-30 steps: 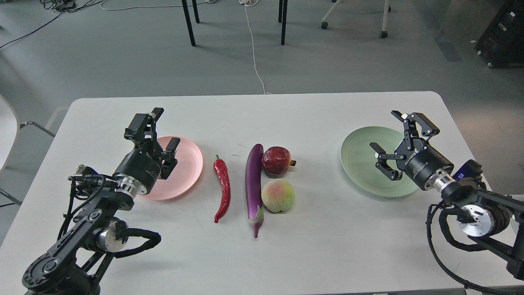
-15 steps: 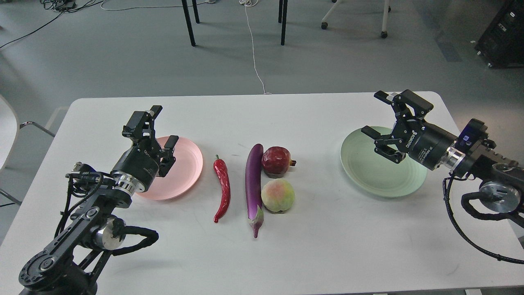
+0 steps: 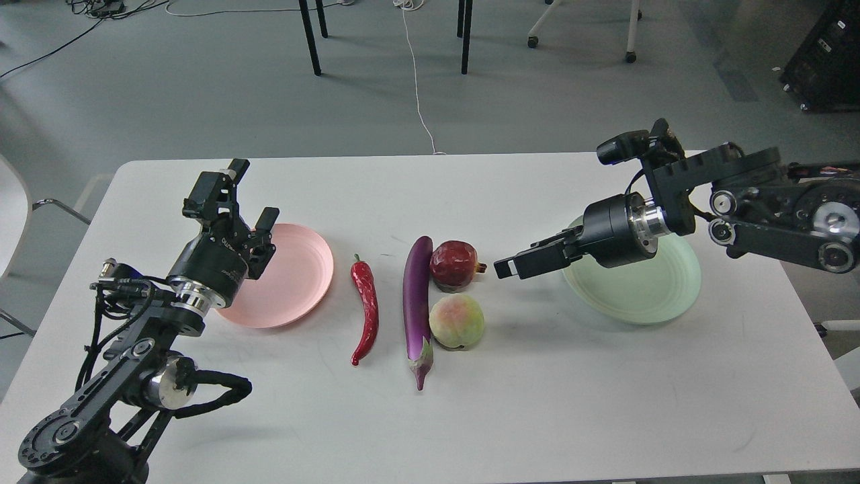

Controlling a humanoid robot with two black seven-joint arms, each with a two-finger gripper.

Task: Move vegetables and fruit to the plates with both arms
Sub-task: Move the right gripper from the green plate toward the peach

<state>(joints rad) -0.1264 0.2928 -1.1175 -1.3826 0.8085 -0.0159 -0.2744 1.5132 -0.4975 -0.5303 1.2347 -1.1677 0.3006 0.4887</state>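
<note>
A red chili pepper, a purple eggplant, a dark red pomegranate and a yellow-green peach lie in the middle of the white table. The pink plate is to their left and the mint green plate to their right; both hold nothing. My left gripper is open and empty over the pink plate's far left rim. My right gripper reaches left from the green plate and ends just right of the pomegranate. It is seen side-on, so its fingers overlap.
The table's far edge borders grey floor with chair legs and a white cable. A black case stands at the far right. My right arm's thick links hang over the green plate's far side.
My right arm has swung left and turned its wrist, carrying the gripper from above the green plate to beside the pomegranate. My left gripper has drifted slightly left and back.
</note>
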